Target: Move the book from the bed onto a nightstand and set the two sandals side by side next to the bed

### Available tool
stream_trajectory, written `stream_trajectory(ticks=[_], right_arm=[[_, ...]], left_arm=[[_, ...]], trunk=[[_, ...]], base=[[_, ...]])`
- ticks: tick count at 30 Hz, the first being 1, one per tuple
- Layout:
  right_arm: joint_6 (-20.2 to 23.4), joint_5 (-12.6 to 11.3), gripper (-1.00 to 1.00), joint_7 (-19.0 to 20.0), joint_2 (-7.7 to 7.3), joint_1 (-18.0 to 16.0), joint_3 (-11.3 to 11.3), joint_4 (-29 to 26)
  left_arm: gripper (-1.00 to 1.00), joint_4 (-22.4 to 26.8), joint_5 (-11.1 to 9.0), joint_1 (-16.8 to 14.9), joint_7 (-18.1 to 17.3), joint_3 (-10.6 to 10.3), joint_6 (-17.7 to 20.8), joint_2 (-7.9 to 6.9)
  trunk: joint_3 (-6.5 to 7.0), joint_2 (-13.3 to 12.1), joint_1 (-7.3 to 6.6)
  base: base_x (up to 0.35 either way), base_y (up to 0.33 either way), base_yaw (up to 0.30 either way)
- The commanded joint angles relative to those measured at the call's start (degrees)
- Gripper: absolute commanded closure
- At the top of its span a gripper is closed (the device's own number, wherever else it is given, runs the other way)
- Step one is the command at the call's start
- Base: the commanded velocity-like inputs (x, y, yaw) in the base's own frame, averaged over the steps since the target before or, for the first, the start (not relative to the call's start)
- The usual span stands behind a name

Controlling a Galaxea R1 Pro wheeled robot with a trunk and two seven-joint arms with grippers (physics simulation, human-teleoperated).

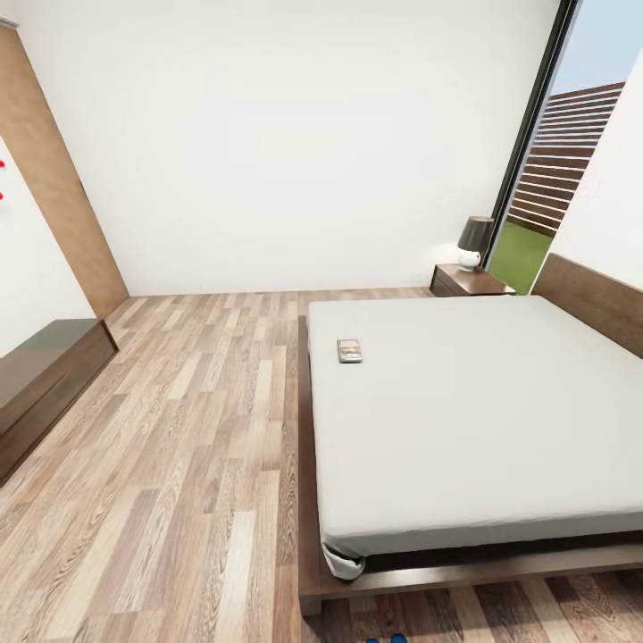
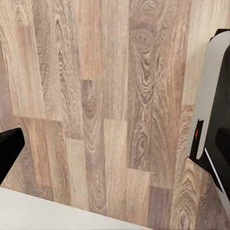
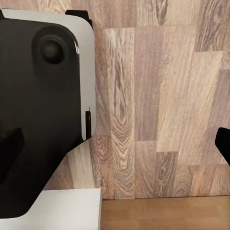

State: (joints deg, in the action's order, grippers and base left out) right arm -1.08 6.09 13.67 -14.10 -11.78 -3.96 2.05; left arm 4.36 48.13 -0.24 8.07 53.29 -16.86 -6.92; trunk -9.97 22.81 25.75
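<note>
Fingers: left fingertip [image 2: 10, 148] dark at the frame edge, right fingertip [image 3: 224, 143] likewise, both over bare plank floor [image 1: 179, 446], spread cannot tell. Book [image 1: 349, 350] lies on bed [image 1: 482, 420] near its floor-side edge. Nightstand [image 1: 469, 281] beyond bed's far corner. Wide open floor beside bed.

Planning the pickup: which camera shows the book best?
The head view: the book lies flat on the bed, near its floor-side edge, unobstructed. Both wrist views look down at the wood floor, giving nothing of the book.
</note>
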Motion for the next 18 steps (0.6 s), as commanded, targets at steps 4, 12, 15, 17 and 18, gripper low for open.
stream_trajectory(ticks=[4,12,15,17,18], right_arm=[[-0.09,0.59,-1.0,0.13,0.0,-0.1,-0.44,0.14],[-0.12,0.59,-1.0,0.13,0.0,-0.1,-0.46,0.09],[-0.1,0.59,-1.0,0.13,0.0,-0.11,-0.45,0.09],[-0.12,0.59,-1.0,0.13,0.01,-0.1,-0.44,0.09],[-0.13,0.59,-1.0,0.13,0.02,-0.1,-0.44,0.1]], left_arm=[[-1.0,-0.05,0.58,-0.02,0.28,0.33,-0.23,0.03],[-1.0,-0.05,0.6,-0.02,0.28,0.32,-0.2,0.06],[-1.0,-0.05,0.61,-0.02,0.28,0.32,-0.21,0.06],[-1.0,-0.05,0.62,-0.02,0.28,0.32,-0.2,0.06],[-1.0,-0.05,0.61,-0.02,0.28,0.32,-0.2,0.06]], trunk=[[-0.1,0.1,0.03],[-0.1,0.1,0.03],[-0.1,0.1,0.03],[-0.1,0.1,0.03],[-0.1,0.1,0.03]], base=[[0.0,0.0,0.0],[0.0,0.0,0.0],[0.0,0.0,0.0],[0.0,0.0,0.0],[0.0,0.0,0.0]])
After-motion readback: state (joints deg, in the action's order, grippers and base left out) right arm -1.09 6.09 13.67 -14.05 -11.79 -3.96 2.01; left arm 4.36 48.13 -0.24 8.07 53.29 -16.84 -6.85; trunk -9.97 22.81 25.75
